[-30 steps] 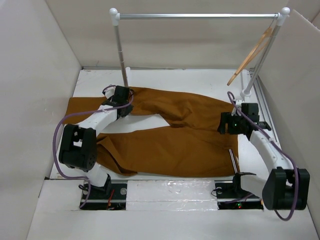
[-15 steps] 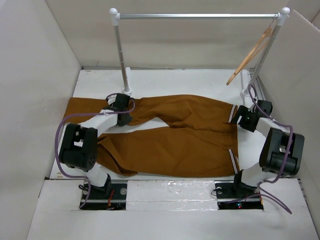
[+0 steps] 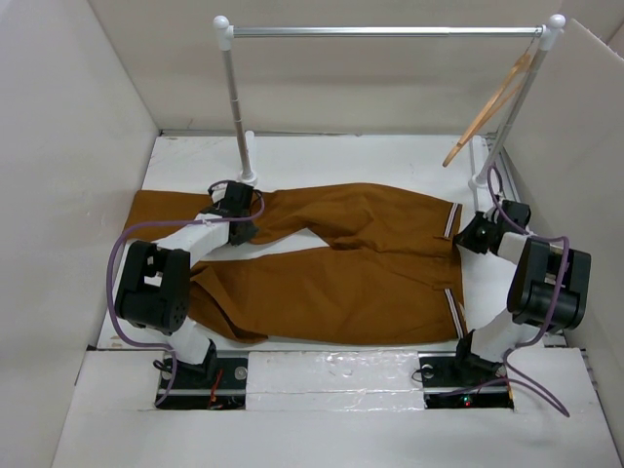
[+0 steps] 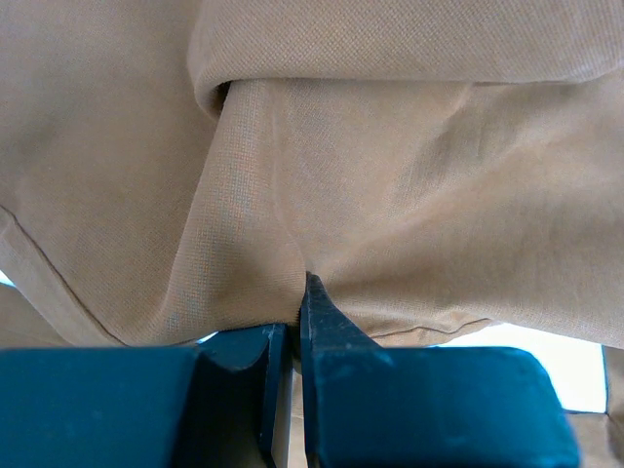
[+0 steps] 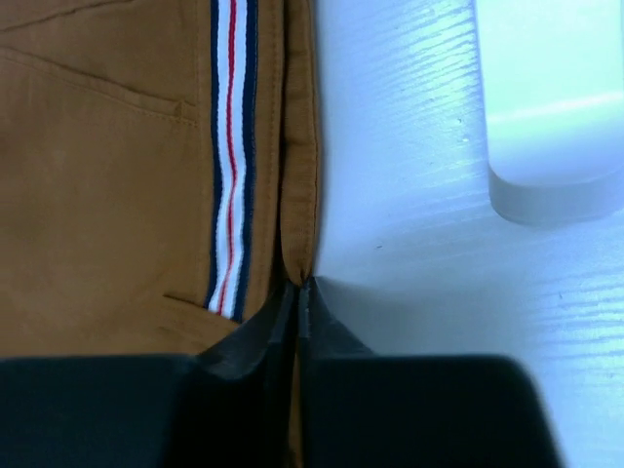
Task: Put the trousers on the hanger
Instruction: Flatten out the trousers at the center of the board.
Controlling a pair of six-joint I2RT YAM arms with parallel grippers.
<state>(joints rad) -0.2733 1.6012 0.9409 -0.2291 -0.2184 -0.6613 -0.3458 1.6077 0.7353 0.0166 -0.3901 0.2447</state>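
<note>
The rust-brown trousers (image 3: 361, 263) lie flat across the table, legs to the left and striped waistband trim (image 5: 230, 146) to the right. My left gripper (image 3: 240, 207) sits on the upper leg near the left post; in the left wrist view it (image 4: 297, 292) is shut on a pinched fold of trousers cloth (image 4: 390, 175). My right gripper (image 3: 470, 234) is at the waistband's right edge, and in the right wrist view it (image 5: 300, 285) is shut on the waistband's edge (image 5: 298, 195). The wooden hanger (image 3: 492, 102) hangs tilted from the rail's right end.
A silver rail (image 3: 385, 31) on white posts spans the back; its left post (image 3: 237, 107) stands just behind my left gripper. The right post's white foot (image 5: 551, 127) is close to my right gripper. Cardboard walls (image 3: 68, 146) close in both sides.
My right arm swung from over the trousers out to the waistband's right edge, and its jaws closed on that edge. The waistband now lies spread flat. The left gripper shifted slightly and stayed shut.
</note>
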